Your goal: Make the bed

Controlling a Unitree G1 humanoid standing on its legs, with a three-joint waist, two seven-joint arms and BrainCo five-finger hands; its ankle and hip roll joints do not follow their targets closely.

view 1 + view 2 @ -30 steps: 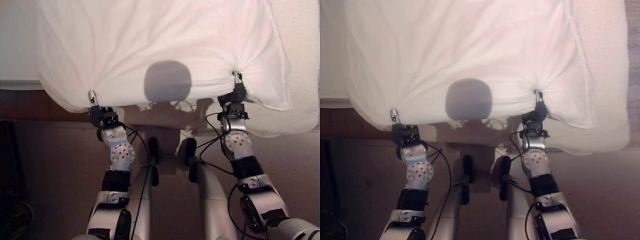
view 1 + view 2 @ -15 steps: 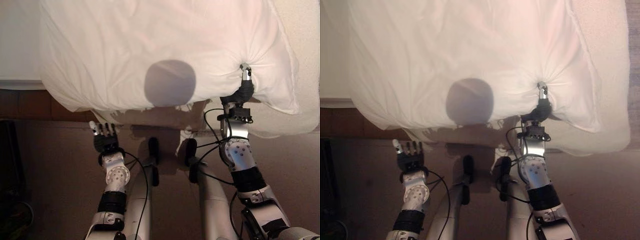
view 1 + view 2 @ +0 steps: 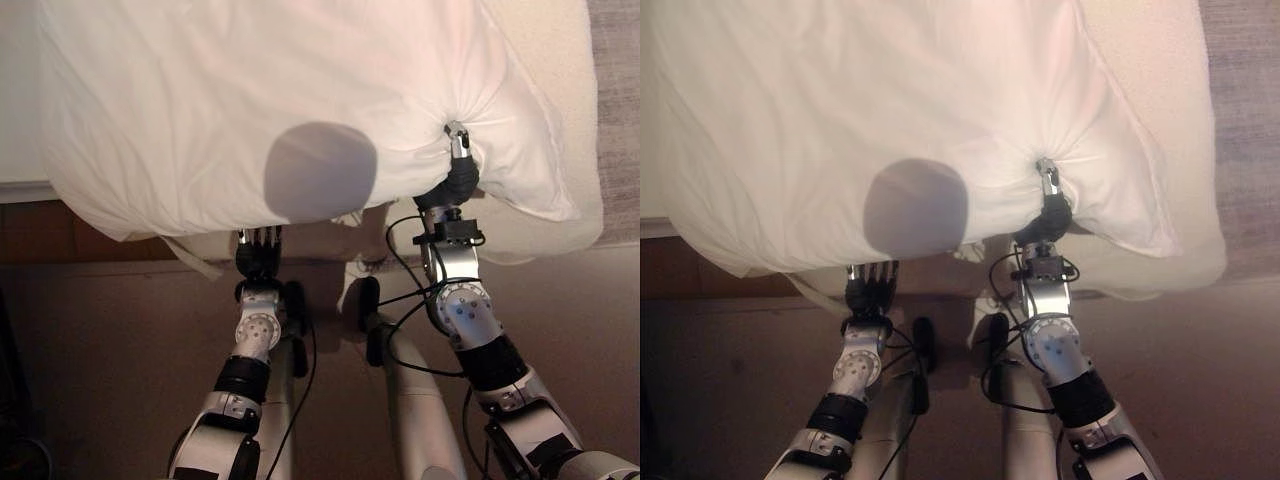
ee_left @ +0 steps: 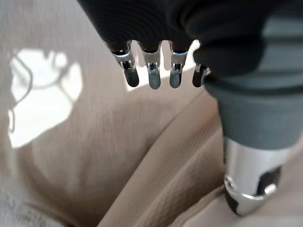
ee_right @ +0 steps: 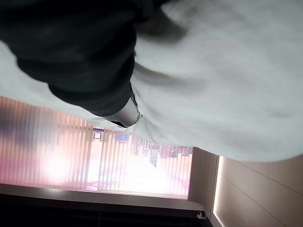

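Observation:
A big white duvet point(image 3: 250, 90) lies on the bed with its near edge hanging over the side. My right hand point(image 3: 460, 178) is shut on that edge toward the right, and the cloth gathers in tight folds around its fingers. The same white cloth point(image 5: 227, 85) lies across that hand point(image 5: 85, 61) in the right wrist view. My left hand point(image 3: 258, 260) is open just below the duvet's near edge, left of the middle, holding nothing. Its straight fingers point(image 4: 150, 75) point at beige cloth point(image 4: 118, 156) on the bed's side.
A cream mattress cover point(image 3: 560, 60) shows to the right of the duvet. A white surface point(image 3: 15, 100) lies at the far left. A loose strip of cloth point(image 3: 195, 260) hangs below the duvet's edge. Brown floor point(image 3: 100, 350) runs along the bed's side.
My left hand let go of the duvet's edge, dropped, then moved right to below the edge. My right hand kept its hold and lifted the cloth. The camera shifted.

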